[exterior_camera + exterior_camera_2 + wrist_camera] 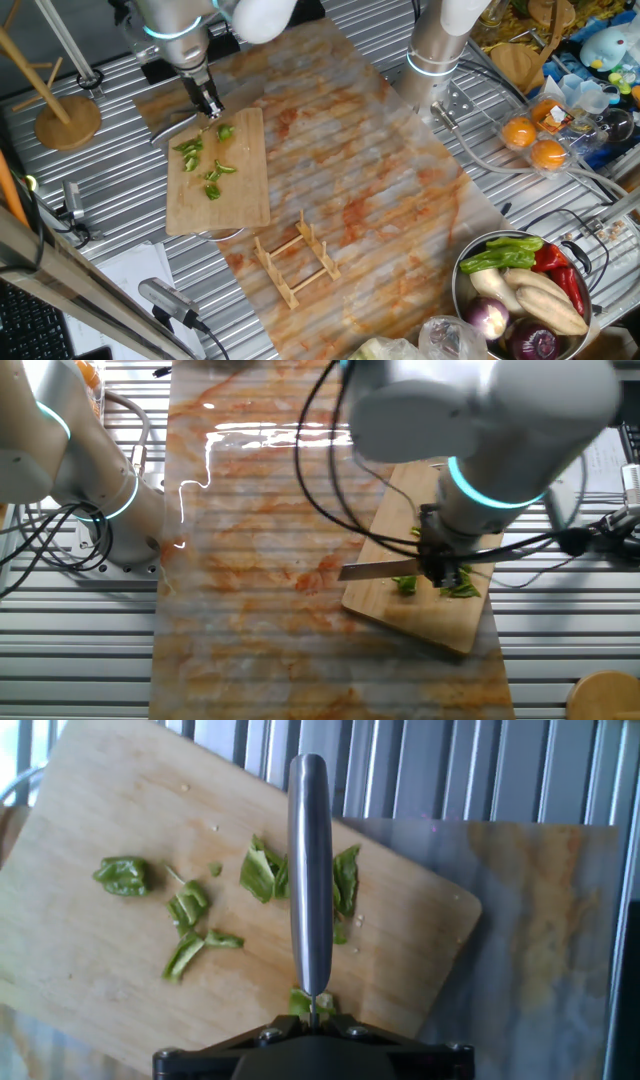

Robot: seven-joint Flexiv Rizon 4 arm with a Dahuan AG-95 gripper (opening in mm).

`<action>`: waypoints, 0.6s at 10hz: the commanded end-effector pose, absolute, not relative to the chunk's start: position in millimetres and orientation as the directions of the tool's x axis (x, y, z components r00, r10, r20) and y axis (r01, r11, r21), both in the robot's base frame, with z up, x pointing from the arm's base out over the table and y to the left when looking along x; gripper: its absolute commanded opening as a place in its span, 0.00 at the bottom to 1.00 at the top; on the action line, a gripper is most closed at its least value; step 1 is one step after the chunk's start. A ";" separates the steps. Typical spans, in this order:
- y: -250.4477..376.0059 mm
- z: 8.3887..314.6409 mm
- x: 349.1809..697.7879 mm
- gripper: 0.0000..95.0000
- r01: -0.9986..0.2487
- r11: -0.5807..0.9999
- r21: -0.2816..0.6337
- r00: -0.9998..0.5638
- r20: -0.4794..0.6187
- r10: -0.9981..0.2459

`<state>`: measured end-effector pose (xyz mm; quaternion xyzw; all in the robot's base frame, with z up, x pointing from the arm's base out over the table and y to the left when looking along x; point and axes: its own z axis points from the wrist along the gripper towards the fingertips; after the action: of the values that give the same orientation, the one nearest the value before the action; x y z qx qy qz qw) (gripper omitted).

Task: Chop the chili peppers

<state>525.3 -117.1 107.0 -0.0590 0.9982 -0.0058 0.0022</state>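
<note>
1. Several small green bits of the chili peppers [207, 165] lay on the cutting board [240, 200], toward the left side of the table in one fixed view. Left of the board stood a round wooden stand [66, 118].

2. Above the top edge of the board hung the gripper [207, 103], its arm coming down from above. It was closed tight on the blade of a knife [310, 880]. In the hand view the metal handle stuck straight out over the wood.

3. On the left of the handle in the hand view sat one fat chunk by itself, then a few thin strips, then a bigger torn piece right next to the handle. On the right of the handle was one more long piece. One little bit sat close under the gripper.

4. Further right in the fixed view a small wooden rack [295, 258] stood on the mat [400, 200], close to the board. Far right was a metal bowl [465, 300] of mixed vegetables, which were not part of this job.

5. I thought the chopping was mostly done, since no whole pepper was left on the board. Some pieces were bigger than others, so a few more cuts might have been needed on the two large bits by the handle.
</note>
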 end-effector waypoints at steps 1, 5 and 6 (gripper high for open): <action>-117.0 104.2 493.1 0.00 -0.124 0.992 -0.029 -0.988 -0.084 -0.126; -122.3 96.3 509.0 0.00 -0.098 0.995 -0.032 -0.993 -0.065 -0.099; -122.0 98.3 515.0 0.00 -0.092 0.995 -0.031 -0.994 -0.057 -0.094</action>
<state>522.3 -123.3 92.1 -0.0452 0.9984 -0.0153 0.0301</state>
